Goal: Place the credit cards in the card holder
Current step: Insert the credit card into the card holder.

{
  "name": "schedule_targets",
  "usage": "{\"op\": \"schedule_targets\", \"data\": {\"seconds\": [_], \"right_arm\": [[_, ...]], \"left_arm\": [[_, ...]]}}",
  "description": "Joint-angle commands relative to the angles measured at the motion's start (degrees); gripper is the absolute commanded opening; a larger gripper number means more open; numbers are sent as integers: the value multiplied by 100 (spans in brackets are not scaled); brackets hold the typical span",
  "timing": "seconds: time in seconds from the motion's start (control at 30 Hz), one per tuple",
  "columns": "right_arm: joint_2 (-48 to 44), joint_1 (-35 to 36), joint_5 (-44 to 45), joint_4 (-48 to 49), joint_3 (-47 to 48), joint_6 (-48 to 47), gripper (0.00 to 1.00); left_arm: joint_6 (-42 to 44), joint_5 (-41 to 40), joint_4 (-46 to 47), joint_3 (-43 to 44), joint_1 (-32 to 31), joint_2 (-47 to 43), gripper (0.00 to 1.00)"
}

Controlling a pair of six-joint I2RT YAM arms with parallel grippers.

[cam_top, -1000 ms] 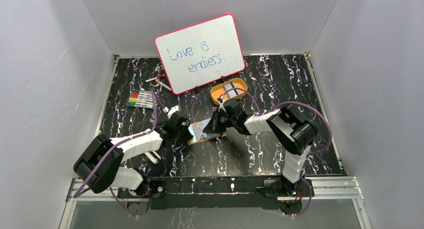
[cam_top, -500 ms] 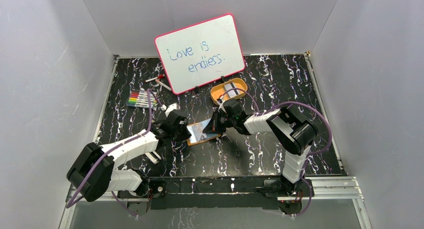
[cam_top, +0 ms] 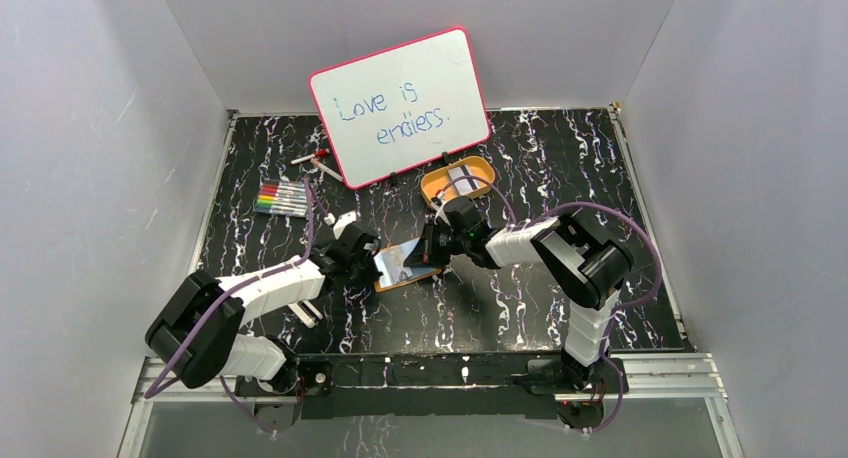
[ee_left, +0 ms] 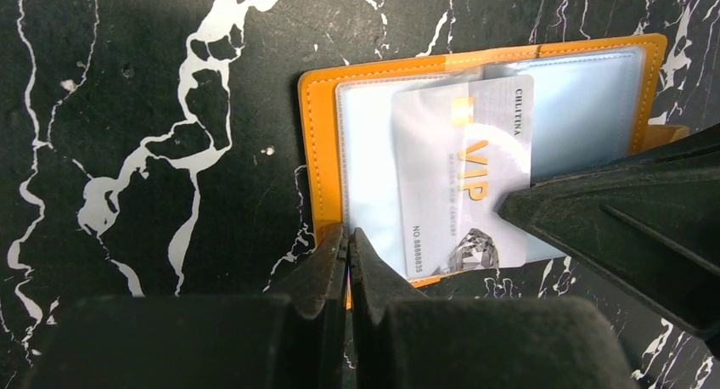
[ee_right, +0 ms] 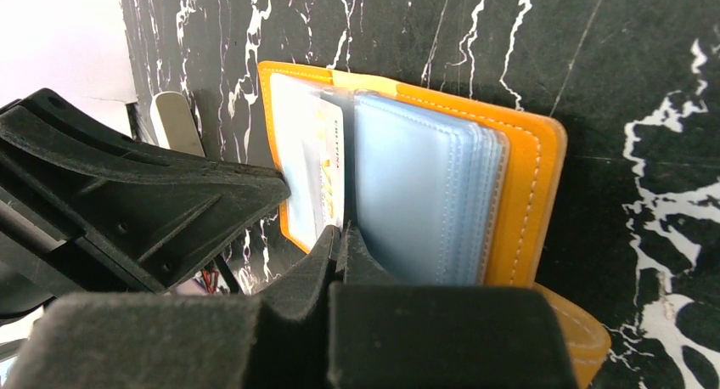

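Observation:
The orange card holder [cam_top: 405,266] lies open between my two grippers at the table's middle, its clear sleeves [ee_right: 416,194] fanned upward. A whitish credit card [ee_left: 463,185] marked VIP sits tilted, partly inside the left page's sleeve. My right gripper [ee_right: 341,232] is shut on that card's edge, beside the sleeve stack. My left gripper [ee_left: 346,236] is shut, pinching the card holder's left edge [ee_left: 323,151] where the orange border meets the clear sleeve. More credit cards [cam_top: 462,176] lie in the orange tray.
The orange oval tray [cam_top: 440,190] stands just behind the right gripper. A pink-framed whiteboard [cam_top: 400,106] leans at the back. Coloured markers [cam_top: 282,198] lie at the left, with a loose pen [cam_top: 318,161] behind them. White walls enclose three sides.
The left arm's elbow swung out to the left and came back. The card holder and the right arm have hardly moved.

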Motion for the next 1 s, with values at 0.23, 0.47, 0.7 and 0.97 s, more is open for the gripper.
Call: {"op": "schedule_targets", "data": {"seconds": [0.23,0.47,0.7,0.97], "right_arm": [[121,236,-180,-670,427,-507,11],[-166,247,205,-1360,551,-873,30],[-132,263,182,-1386,666,-888,35],[117,383,36,-1307,945,-899,36]], "left_arm": [[60,63,162,-154,19,117,0],[36,46,167,-206,18,17,0],[6,63,186,-225,16,-11,0],[-23,190,345,-267,16,37,0]]}}
